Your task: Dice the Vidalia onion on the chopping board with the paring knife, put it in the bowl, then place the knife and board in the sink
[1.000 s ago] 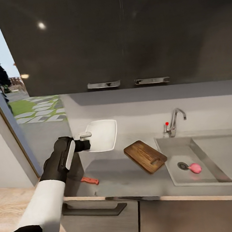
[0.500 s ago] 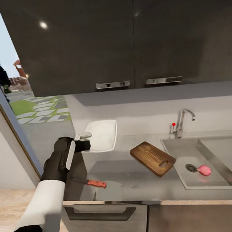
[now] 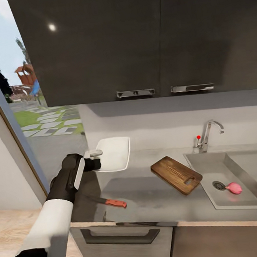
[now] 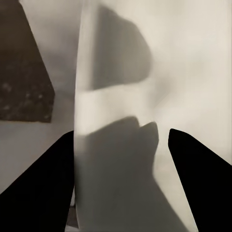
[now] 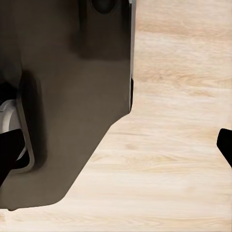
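Left pincer (image 3: 97, 158): raised at left centre of the head view, over the near edge of the bowl (image 3: 114, 153); in the wrist view its fingers (image 4: 43, 183) stand wide apart with the bowl's white rim between them
Right pincer: hangs over pale wood floor beside the robot's dark base; both fingers show, at opposite edges of the frame, so it is wide open
Vidalia onion (image 3: 234, 188): in the sink (image 3: 247, 203), lower right, just beside the round drain; not yet lifted
Chopping board (image 3: 176, 175): on the tabletop (image 3: 147, 197), centre, one corner at the basin's rim
Paring knife (image 3: 109, 202): lower centre-left, near the tabletop's front edge
Risk: the left arm could knock the bowl on its way to the sink, being so close above it; the round onion may roll off toward the drain under a slanted pinch; the knife, so near the edge, could be swept to the floor
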`<state>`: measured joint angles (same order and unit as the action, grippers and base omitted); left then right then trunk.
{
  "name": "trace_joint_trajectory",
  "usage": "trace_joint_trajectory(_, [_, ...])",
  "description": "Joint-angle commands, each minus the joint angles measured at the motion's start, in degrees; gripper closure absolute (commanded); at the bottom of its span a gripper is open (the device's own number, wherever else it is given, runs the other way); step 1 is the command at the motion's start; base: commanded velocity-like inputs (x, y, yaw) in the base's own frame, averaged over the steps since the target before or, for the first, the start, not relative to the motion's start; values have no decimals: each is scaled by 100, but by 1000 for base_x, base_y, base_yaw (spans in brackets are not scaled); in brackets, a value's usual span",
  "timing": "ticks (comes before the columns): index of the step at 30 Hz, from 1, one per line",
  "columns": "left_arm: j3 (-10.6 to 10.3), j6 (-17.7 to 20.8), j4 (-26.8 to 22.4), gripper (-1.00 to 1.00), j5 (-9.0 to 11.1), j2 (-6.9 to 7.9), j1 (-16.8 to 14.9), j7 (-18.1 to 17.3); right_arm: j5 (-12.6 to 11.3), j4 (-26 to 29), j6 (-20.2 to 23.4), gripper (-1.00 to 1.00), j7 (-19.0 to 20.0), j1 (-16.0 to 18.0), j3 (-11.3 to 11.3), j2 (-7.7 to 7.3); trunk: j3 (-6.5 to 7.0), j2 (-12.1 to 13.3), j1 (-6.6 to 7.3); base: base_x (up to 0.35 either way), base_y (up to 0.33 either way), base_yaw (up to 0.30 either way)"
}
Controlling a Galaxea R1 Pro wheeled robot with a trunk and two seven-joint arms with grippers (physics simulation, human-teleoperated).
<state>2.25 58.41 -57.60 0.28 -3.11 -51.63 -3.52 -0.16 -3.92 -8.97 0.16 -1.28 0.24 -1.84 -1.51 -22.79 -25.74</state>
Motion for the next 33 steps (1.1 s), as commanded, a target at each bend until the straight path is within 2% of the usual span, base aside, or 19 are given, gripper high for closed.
trace_joint_trajectory(1, [21,25,5,100,16,-6,-5,-27,-2,-12,-34,-100,2,5,2,-1,-11,-13,-4,17,77,0])
trace_joint_trajectory(9, [12,22,39,100,16,-6,-5,-26,-2,-12,-34,-100,2,5,2,-1,-11,-13,-4,21,15,0])
trace_joint_trajectory(20, [12,21,55,100,16,-6,-5,-26,-2,-12,-34,-100,2,5,2,-1,-11,-13,-4,194,0,0])
trace_joint_trajectory(33, [12,21,59,100,16,-6,-5,-26,-2,-12,-34,-100,2,5,2,-1,-13,-13,-4,11,0,0])
